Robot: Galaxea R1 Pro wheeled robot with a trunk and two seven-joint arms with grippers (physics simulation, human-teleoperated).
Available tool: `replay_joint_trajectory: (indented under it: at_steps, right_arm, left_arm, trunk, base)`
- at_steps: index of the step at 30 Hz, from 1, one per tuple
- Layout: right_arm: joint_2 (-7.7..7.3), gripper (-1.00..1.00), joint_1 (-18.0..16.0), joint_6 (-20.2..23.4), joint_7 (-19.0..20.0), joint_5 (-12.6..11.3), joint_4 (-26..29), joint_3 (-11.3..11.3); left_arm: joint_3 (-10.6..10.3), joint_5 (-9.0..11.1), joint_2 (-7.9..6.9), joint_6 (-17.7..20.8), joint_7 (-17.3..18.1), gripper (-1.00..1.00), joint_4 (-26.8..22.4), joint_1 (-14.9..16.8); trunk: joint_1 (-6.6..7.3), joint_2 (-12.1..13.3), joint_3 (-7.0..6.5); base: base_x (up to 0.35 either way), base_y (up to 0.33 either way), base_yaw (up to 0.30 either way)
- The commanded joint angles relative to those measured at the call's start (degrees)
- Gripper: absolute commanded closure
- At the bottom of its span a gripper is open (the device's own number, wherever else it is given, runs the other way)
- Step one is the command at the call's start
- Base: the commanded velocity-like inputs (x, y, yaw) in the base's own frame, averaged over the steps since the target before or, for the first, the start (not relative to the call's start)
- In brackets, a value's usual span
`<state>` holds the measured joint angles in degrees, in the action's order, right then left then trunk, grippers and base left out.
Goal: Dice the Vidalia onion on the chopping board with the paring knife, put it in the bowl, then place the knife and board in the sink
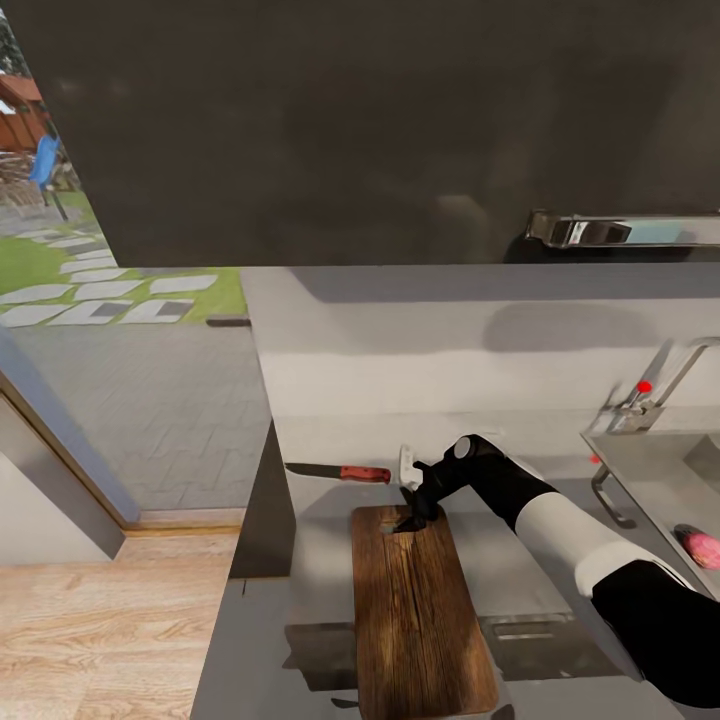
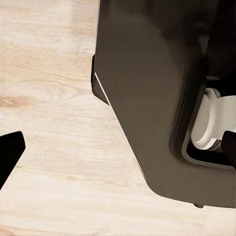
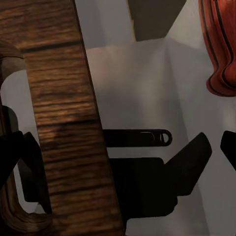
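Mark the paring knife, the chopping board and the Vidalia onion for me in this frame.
paring knife (image 1: 337, 471): head view, where the dark blade meets the red handle.
chopping board (image 1: 420, 620): head view, middle of its wooden face.
Vidalia onion (image 1: 702, 548): head view, centre of the pinkish ball in the sink.

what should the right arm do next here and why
Probably lift the right gripper off the chopping board's far end and swing it toward the sink. The Vidalia onion still lies in the basin, the board is bare, and the paring knife sits untouched on the countertop beyond it.
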<state>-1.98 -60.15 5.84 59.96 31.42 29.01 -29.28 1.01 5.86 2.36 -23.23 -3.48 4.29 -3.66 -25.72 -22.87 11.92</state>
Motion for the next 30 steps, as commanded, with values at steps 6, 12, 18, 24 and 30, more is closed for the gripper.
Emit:
replay_joint_trajectory:
  at_steps: [6, 12, 18, 24, 30]
  right_arm:
    - [-0.1, -1.0, 0.3, 0.1, -0.3, 0.4, -1.9, -0.5]
    - [-0.07, -1.0, 0.3, 0.1, -0.3, 0.4, -1.9, -0.5]
    - [0.08, 1.0, 0.3, 0.1, -0.3, 0.4, -1.9, -0.5]
    - [0.24, 1.0, 0.3, 0.1, -0.2, 0.4, -1.9, -0.6]
    - [0.63, 1.0, 0.3, 0.3, -0.1, 0.5, -1.2, -0.6]
  left_arm:
    - [0.0, 0.4, 0.02, -0.3, 0.0, -1.0, 0.1, 0.1]
    - [0.0, 0.4, 0.02, -0.3, 0.0, -1.0, 0.1, 0.1]
    - [0.0, 0.4, 0.02, -0.3, 0.0, -1.0, 0.1, 0.1]
    - [0.0, 0.4, 0.02, -0.3, 0.0, -1.0, 0.1, 0.1]
    - [0.0, 0.4, 0.02, -0.3, 0.1, -1.0, 0.1, 0.1]
  trunk:
    - [-0.06, 0.0, 0.12]
    - [-0.06, 0.0, 0.12]
    - [-0.06, 0.0, 0.12]
    - [-0.06, 0.0, 0.12]
    - [-0.06, 0.0, 0.12]
  base:
    - [0.0, 0.0, 0.0]
    - [0.0, 0.0, 0.0]
    - [0.0, 0.0, 0.0]
    - [0.0, 0.0, 0.0]
    - [0.0, 0.0, 0.0]
